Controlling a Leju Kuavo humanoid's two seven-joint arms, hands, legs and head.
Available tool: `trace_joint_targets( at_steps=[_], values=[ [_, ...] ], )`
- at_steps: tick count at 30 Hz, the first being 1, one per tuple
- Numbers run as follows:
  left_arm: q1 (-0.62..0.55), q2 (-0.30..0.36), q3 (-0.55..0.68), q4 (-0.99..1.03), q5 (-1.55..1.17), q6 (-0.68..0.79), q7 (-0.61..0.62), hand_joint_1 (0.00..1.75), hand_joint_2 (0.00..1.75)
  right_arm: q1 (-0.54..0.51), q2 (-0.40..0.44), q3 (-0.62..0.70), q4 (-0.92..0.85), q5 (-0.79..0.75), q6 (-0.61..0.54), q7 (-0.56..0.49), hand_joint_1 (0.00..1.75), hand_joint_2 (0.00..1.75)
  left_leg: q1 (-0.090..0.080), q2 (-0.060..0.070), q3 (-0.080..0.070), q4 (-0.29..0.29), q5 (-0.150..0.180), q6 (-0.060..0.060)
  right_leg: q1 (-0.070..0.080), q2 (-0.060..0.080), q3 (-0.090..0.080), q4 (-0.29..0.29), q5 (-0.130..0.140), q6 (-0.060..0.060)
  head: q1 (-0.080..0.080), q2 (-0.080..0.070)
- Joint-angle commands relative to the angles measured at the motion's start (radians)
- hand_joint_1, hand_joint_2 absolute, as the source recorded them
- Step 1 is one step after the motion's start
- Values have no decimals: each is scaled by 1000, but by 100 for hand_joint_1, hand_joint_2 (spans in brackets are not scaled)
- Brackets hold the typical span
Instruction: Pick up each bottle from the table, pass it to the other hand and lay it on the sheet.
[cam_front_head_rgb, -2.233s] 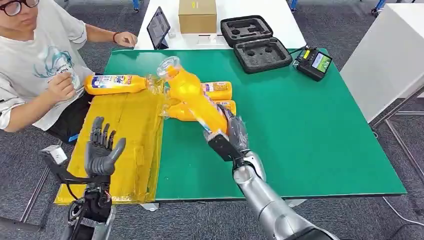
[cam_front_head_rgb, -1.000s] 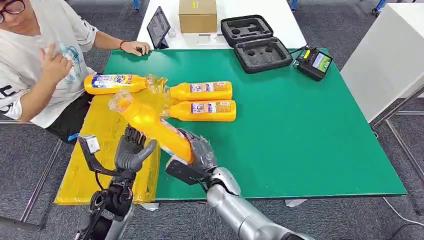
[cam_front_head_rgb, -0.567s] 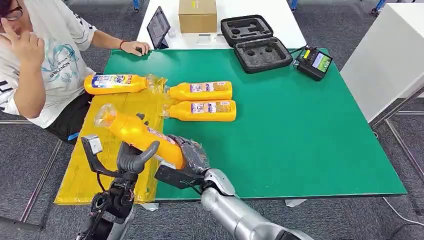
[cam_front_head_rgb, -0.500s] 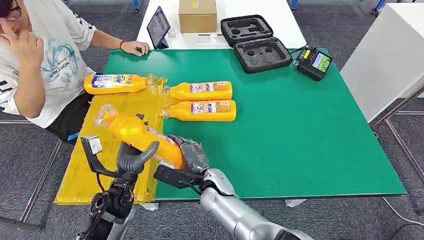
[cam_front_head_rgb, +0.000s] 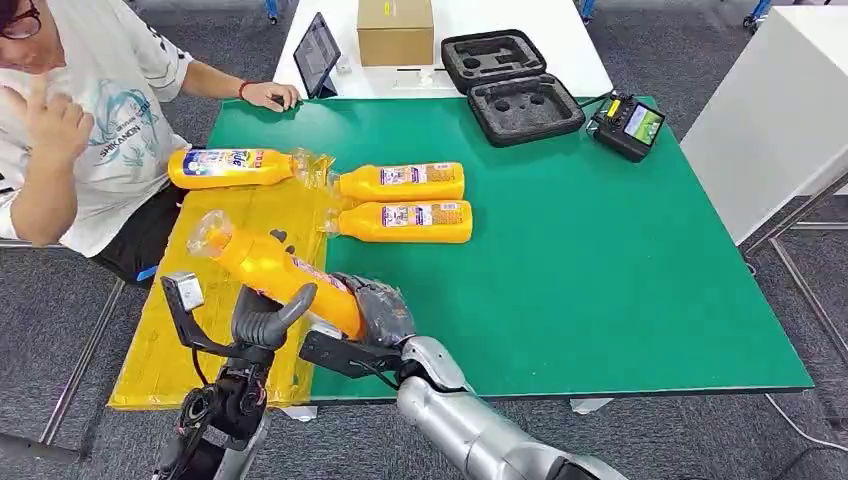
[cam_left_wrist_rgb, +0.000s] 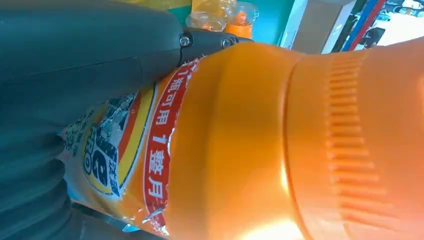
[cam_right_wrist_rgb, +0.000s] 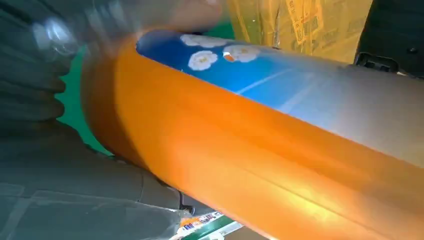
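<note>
head view: the orange plastic detergent bottle (cam_front_head_rgb: 278, 272) hangs tilted over the near right edge of the yellow plastic sheet (cam_front_head_rgb: 180, 345), its clear-wrapped cap toward the person. the right hand (cam_front_head_rgb: 378, 308) grips the bottle's base. the left hand (cam_front_head_rgb: 262, 315) sits under its middle, thumb up against the side and fingers reaching round the far side; i cannot tell whether that grip is closed. one more orange bottle (cam_front_head_rgb: 228, 166) lies along the far edge of the sheet, and two orange bottles (cam_front_head_rgb: 405, 202) lie side by side on the green table mat (cam_front_head_rgb: 600, 260), just off the sheet's far right corner.

left wrist view: the bottle's label and ribbed shoulder press close against the grey thumb; whether the fingers have wrapped it is hidden.

right wrist view: the orange body lies across the grey palm, held firmly.

risk: if the right hand lets go before the left has closed, the bottle could tip cap-first and roll off the sheet's near edge. the loose crinkled wrap may also make it slip.

around: a seated person (cam_front_head_rgb: 70, 120) in a white shirt is at the far left corner, one hand on the table edge, close to the sheet. a tablet (cam_front_head_rgb: 316, 52), a cardboard box (cam_front_head_rgb: 395, 30), an open black foam case (cam_front_head_rgb: 510, 85) and a small black device (cam_front_head_rgb: 628, 125) stand along the far edge, well apart from the handover.
</note>
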Motion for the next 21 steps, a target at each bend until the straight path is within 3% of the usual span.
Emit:
trace_joint_targets(
  at_steps=[1, 6, 7, 8, 9, 15, 17, 21],
  values=[
    [-67, -5, -44, 9, -7, -9, 3, 0, 175, 7, -11, 81, 54, 10, 43, 6, 175, 175, 1, -4, 2, 0, -1, -1, 1, -3, 3, 0, -2, -1, 0, 0],
    [-68, -7, -42, 12, -11, -13, 6, 2, 175, -1, -11, 102, 58, -4, 29, 0, 175, 175, 2, -5, 4, 0, -2, -1, 1, -3, 6, 0, -3, -1, 0, 0],
    [-69, -8, -42, 15, -11, -13, 6, 147, 175, -2, -11, 107, 59, -1, 27, 2, 175, 175, 1, -4, 2, 0, -1, -1, 1, -3, 4, 0, -2, -1, 0, 0],
    [-70, -7, -43, 19, -11, -15, 8, 168, 175, -4, -11, 113, 61, 4, 24, 6, 175, 175, 1, -4, 4, 0, -2, -1, 1, -3, 5, 0, -3, -1, 0, 0],
    [-71, -6, -41, 23, -8, -19, 10, 175, 175, -5, -11, 122, 63, 14, 15, 13, 175, 175, 1, -4, 2, 0, -1, -1, 1, -3, 3, 0, -2, -1, 0, 0],
    [-76, -9, -30, 17, 8, -33, 12, 175, 175, -15, -11, 151, 64, 93, -64, 44, 175, 175, 1, -5, 4, 0, -2, -1, 1, -4, 6, 0, -3, -1, 0, 0],
    [-81, -11, -26, 18, 8, -33, 12, 175, 175, -25, -14, 171, 72, 190, -149, 91, 175, 175, 1, -4, 3, 0, -2, -1, 1, -3, 5, 0, -3, -1, 0, 0],
    [-88, -11, -27, 25, 7, -32, 11, 175, 175, -20, -11, 140, 59, 255, -151, 108, 175, 175, 1, -4, 2, 0, -1, -1, 1, -4, 4, 0, -2, -1, 0, 0]
  ],
)
